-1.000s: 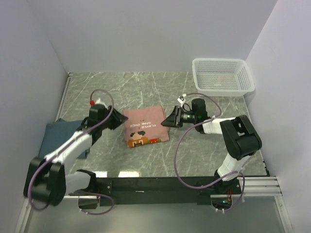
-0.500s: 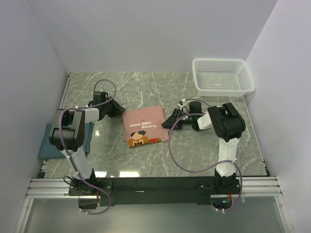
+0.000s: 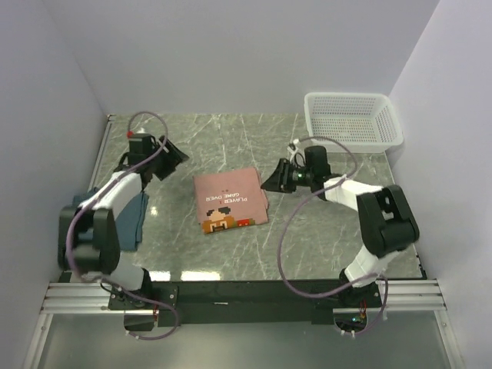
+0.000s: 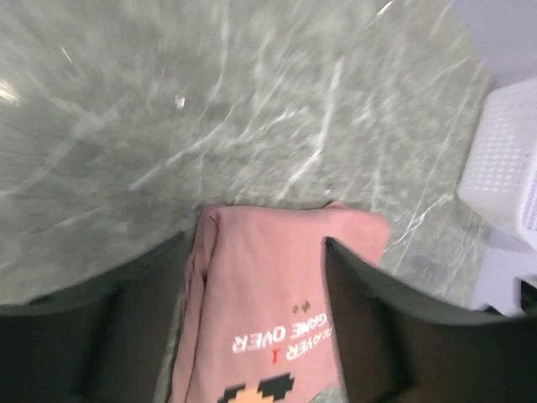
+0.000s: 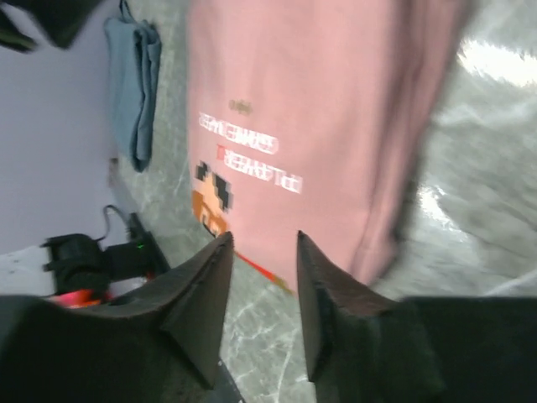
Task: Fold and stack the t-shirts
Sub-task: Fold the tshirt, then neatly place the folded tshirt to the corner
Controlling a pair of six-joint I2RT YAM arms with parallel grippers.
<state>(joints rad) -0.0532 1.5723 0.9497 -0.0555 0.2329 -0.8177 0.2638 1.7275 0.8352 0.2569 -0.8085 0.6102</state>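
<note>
From the left: the teal t-shirt (image 3: 132,223) is lying folded at the left edge of the desk (image 3: 231,138), and you are hovering the left claw (image 3: 175,156), released and empty, beside the folded pink t-shirt (image 3: 229,200) at centre. The right claw (image 3: 267,184), jaws parted on nothing, is flanking the pink shirt's other side. Folding is looking finished, so stacking is calling for gripping one shirt's edge.
</note>
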